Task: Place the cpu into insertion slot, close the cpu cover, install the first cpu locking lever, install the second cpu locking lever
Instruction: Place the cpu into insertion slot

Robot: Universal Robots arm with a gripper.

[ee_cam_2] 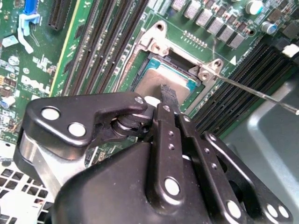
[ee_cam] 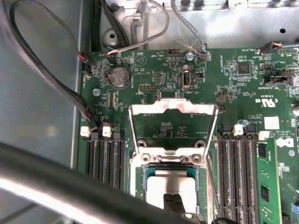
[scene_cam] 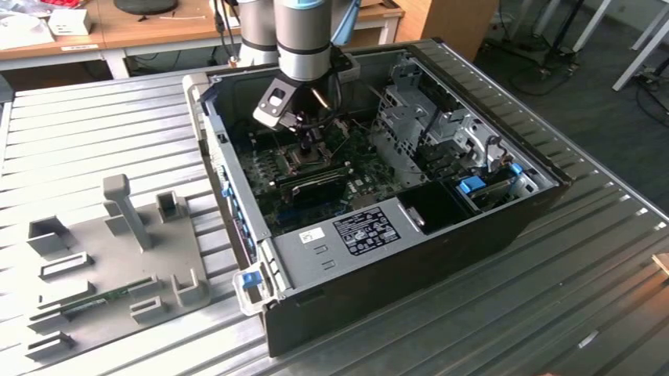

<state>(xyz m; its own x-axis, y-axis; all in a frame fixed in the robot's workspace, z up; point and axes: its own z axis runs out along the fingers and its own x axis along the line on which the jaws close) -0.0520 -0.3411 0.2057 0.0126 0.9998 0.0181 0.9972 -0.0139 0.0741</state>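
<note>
Green circuit board [ee_cam: 154,70] beneath the gripper [ee_cam_2: 166,93], fingers drawn together, holding nothing.
Insertion slot [ee_cam_2: 158,45] with cpu cover [ee_cam: 173,107] raised; cpu [ee_cam: 170,184] lying flat inside, beneath the fingertips; likely light, stiff, fragile, best taken by opposite edges.

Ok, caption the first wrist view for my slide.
Cpu cover hinged open, cpu resting in the insertion slot.

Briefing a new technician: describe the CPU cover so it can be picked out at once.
Inside the open black computer case, find the green circuit board. Between its banks of long black memory slots sits the square dark insertion slot; the thin silvery metal cpu cover stands swung open at its edge. Nothing else there is a frame around a large square window.
</note>
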